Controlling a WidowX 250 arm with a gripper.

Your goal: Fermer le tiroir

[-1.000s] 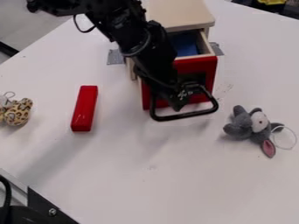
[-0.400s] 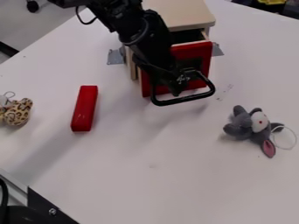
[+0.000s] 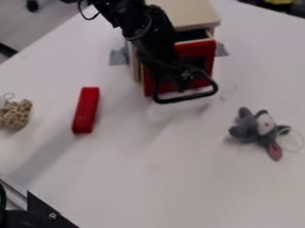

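Observation:
The black gripper (image 3: 181, 82) hangs at the red front of the drawer (image 3: 198, 52), close behind the black loop handle (image 3: 189, 96). How its fingers stand is hard to make out against the dark handle and arm. The drawer belongs to a light wooden cabinet (image 3: 183, 13) at the top centre and stands slightly out, with a narrow dark gap between its front and the cabinet top. The arm covers the left part of the drawer front.
A red block (image 3: 86, 110) lies left of the cabinet. At the right is a grey plush toy (image 3: 256, 129) with a thin string loop; a leopard-spotted toy (image 3: 16, 115) rests by the left edge. The white table (image 3: 155, 178) carries them.
The drawer has slid back toward the cabinet, narrowing its opening, and the blue inside is no longer visible. The gripper and handle have moved up the view with it.

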